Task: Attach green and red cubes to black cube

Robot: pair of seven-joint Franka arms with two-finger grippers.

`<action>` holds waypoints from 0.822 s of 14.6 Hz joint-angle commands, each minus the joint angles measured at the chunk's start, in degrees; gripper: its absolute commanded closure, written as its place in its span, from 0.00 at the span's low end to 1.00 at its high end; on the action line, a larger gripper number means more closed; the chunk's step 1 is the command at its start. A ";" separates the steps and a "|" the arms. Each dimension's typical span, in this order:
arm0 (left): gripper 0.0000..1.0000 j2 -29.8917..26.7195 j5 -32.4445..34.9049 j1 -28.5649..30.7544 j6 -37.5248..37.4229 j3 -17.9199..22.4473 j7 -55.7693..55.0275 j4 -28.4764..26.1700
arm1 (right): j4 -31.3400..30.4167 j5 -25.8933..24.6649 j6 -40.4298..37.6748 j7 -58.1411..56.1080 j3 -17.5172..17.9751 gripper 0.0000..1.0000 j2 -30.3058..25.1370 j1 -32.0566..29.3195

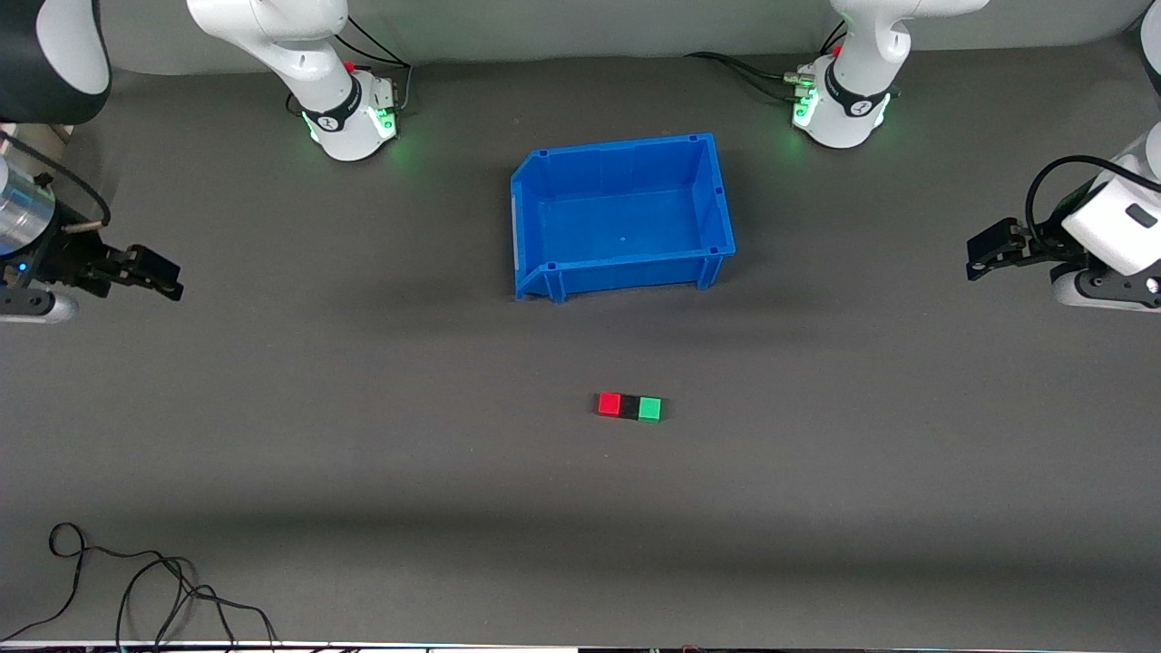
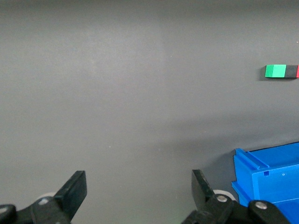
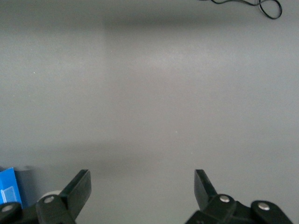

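Three tiny cubes sit in one touching row on the grey table: the red cube (image 1: 609,404), the black cube (image 1: 629,406) in the middle, and the green cube (image 1: 649,409). The row lies nearer to the front camera than the blue bin. In the left wrist view the green cube (image 2: 275,71) and black cube (image 2: 291,71) show, with only a sliver of red at the frame's edge. My left gripper (image 1: 980,257) (image 2: 139,189) hangs open and empty at the left arm's end of the table. My right gripper (image 1: 163,277) (image 3: 142,186) hangs open and empty at the right arm's end.
A blue bin (image 1: 626,218) stands between the arm bases and the cubes, with nothing in it; a corner of the blue bin (image 2: 266,172) shows in the left wrist view. A loose black cable (image 1: 136,580) lies near the table's front edge at the right arm's end.
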 commanded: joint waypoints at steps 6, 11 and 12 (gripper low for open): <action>0.00 1.67 0.85 -0.20 -1.42 0.19 -0.71 2.24 | 8.46 1.24 -4.99 -0.94 -2.13 0.08 4.15 1.84; 0.00 1.67 0.85 -0.38 -1.59 0.19 -0.71 2.24 | 7.93 1.24 -4.99 -0.85 -1.69 0.07 3.79 1.84; 0.00 1.67 0.85 -0.29 -1.59 0.19 -0.71 2.24 | 7.67 1.24 -4.73 -0.85 -1.43 0.06 3.36 1.75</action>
